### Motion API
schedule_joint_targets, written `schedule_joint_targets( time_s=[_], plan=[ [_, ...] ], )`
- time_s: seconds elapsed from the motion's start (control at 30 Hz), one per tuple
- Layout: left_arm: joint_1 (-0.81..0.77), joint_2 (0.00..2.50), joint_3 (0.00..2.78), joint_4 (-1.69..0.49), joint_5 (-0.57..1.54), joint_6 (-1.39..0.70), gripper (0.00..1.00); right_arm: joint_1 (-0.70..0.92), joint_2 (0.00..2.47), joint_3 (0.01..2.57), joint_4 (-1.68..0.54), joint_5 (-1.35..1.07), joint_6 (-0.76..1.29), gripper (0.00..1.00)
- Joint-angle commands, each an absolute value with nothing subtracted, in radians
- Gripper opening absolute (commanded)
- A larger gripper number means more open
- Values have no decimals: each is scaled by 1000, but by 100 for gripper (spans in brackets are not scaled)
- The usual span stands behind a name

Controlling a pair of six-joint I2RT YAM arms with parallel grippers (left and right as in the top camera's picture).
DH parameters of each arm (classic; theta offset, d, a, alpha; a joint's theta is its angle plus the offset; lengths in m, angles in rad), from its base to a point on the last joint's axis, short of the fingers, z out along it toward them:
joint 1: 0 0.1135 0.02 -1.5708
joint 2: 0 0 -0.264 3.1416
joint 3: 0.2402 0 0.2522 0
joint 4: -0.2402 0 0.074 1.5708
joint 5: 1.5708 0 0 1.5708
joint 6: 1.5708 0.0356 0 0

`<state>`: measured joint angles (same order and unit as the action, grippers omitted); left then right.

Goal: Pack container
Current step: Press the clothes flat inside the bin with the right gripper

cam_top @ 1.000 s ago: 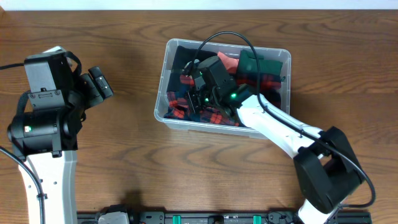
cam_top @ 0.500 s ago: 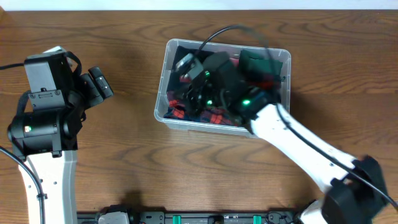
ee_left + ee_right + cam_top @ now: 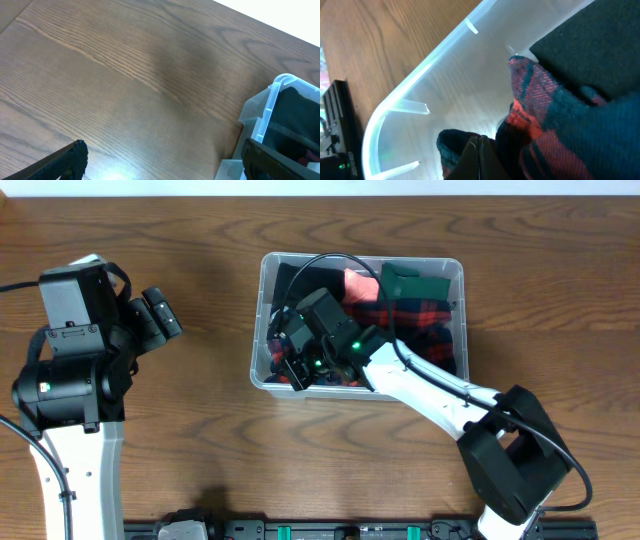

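Plaid cloth [image 3: 410, 320] is bunched into the near left corner of the container [image 3: 258, 330], which sits mid-way along the table [image 3: 200, 440]. The right gripper [image 3: 481, 150], pinched shut, pokes down beside it. Farther in, a pink garment [image 3: 360, 285] and a green garment [image 3: 420, 282] lie by the far wall. The left gripper [image 3: 158, 313] hangs spread open and empty, off to the left. Packing seems nearly done, with only tucking left.

A brown wood-grain table [image 3: 200, 430] meets a pale strip [image 3: 300, 186] at its far edge.
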<state>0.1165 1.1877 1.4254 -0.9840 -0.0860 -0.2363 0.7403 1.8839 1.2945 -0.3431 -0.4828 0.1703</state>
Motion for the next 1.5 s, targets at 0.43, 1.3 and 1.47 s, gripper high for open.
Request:
schedule_joint_targets(
  time_s=[0.43,1.3,1.47],
  plan=[
    [121,1190,1423,-984,-98,-245,98,682,1591,1295,-325,-93,309,6],
    [121,1190,1423,-984,-98,-245,98,674,1517,1297,-519,-8,250,88],
    [121,1190,1423,-984,-98,-245,98,674,1291,1297,-599,66,123,99]
  ],
)
